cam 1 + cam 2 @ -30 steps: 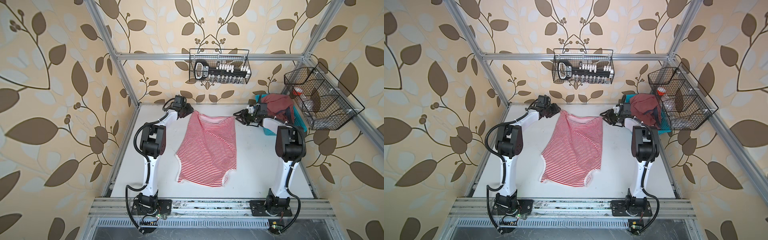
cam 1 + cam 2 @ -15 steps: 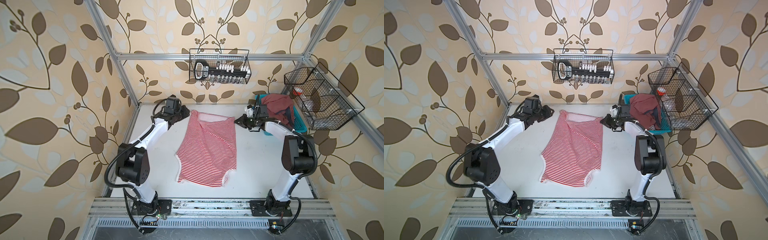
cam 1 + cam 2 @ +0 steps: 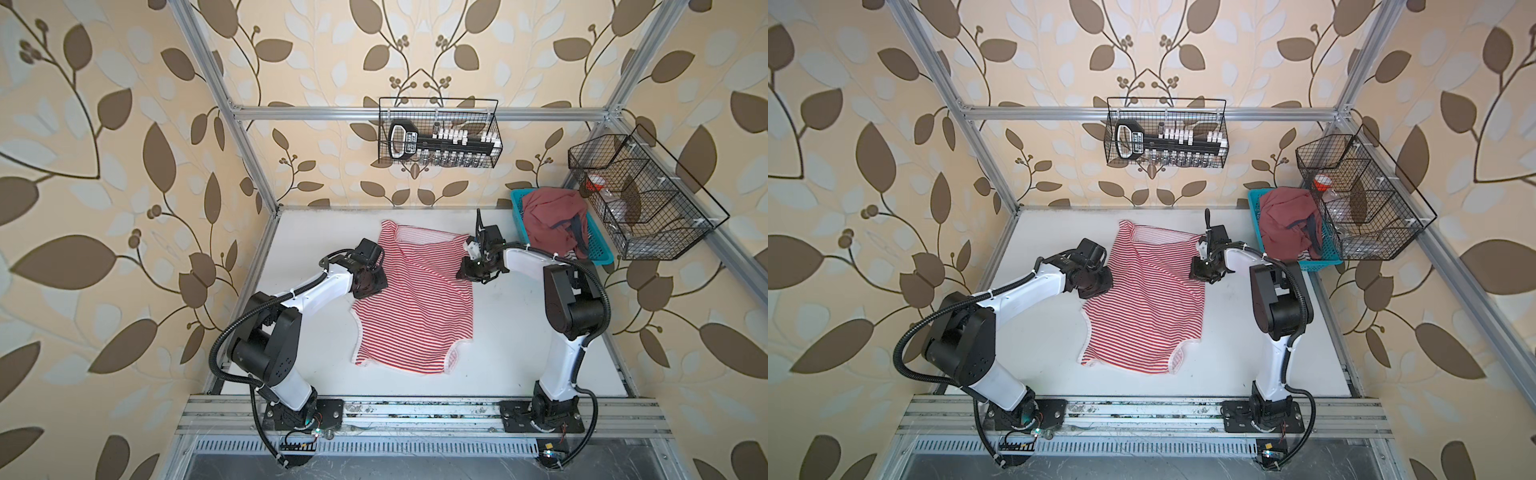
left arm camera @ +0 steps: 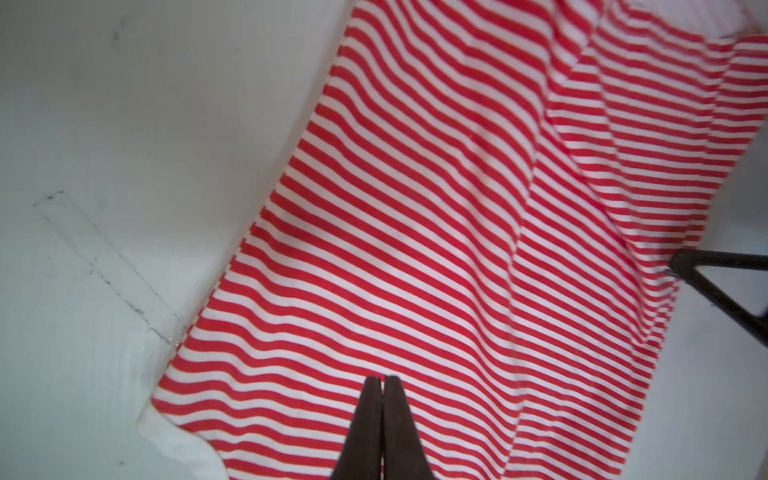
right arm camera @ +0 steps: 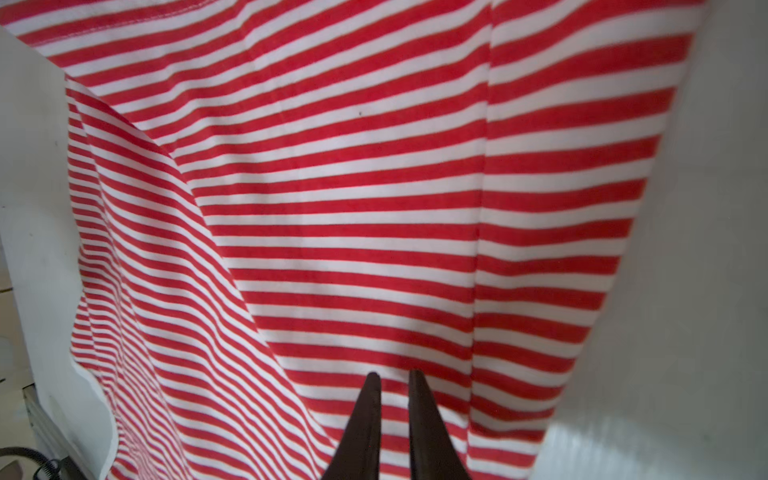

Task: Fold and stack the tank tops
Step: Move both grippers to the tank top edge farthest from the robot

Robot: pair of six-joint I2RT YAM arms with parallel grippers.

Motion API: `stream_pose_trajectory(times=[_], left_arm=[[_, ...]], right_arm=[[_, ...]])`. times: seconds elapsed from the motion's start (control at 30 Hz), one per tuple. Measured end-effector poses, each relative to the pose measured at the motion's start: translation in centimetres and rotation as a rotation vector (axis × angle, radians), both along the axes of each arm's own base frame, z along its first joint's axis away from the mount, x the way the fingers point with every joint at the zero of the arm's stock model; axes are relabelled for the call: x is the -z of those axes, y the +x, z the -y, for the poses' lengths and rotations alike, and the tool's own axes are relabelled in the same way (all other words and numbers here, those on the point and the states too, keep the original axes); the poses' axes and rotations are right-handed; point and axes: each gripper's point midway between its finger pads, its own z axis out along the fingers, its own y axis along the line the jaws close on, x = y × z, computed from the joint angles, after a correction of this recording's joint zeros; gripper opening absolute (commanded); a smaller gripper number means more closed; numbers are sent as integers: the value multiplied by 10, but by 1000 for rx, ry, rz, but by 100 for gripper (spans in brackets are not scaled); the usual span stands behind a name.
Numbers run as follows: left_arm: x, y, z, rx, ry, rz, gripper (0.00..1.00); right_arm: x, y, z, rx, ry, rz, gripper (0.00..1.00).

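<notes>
The red-and-white striped tank top (image 3: 415,303) (image 3: 1146,307) lies spread flat in the middle of the white table (image 3: 519,340). My left gripper (image 3: 371,287) (image 3: 1096,286) (image 4: 382,379) is at its left edge, fingers pressed together over flat stripes (image 4: 457,208). At the top's right edge my right gripper (image 3: 464,272) (image 3: 1196,274) (image 5: 394,374) is shut to a thin slit over smooth cloth (image 5: 353,208). No cloth bunches at either gripper's tips. The dusty red tank top (image 3: 548,220) (image 3: 1287,224) sits crumpled in a blue basket (image 3: 515,208) at the back right.
A black wire basket (image 3: 438,133) hangs on the back wall above the table. Another wire basket (image 3: 640,199) hangs on the right frame, over the blue basket. An aluminium rail (image 3: 415,411) with both arm bases runs along the front edge.
Both grippers left the striped top's far corners and came forward along its side edges. Both closed from open to shut. The top lies as before.
</notes>
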Motion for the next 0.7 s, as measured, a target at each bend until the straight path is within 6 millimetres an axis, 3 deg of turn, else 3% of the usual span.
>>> stream_pose_trajectory(times=[0.13,0.3,0.47,0.7], left_arm=[[52,8,3,0,64,-123,2],[54,32,9,-9,87,-122,0],[55,38,4,-21,128,-137,3],[54,63,-15,-17,241,-181,5]], right_arm=[[11,-13,7,-3,-38,-13,0],[12,-21,14,10,-33,-17,0],[12,-32,16,13,-6,-27,0],[14,-76,10,-1,35,-63,0]])
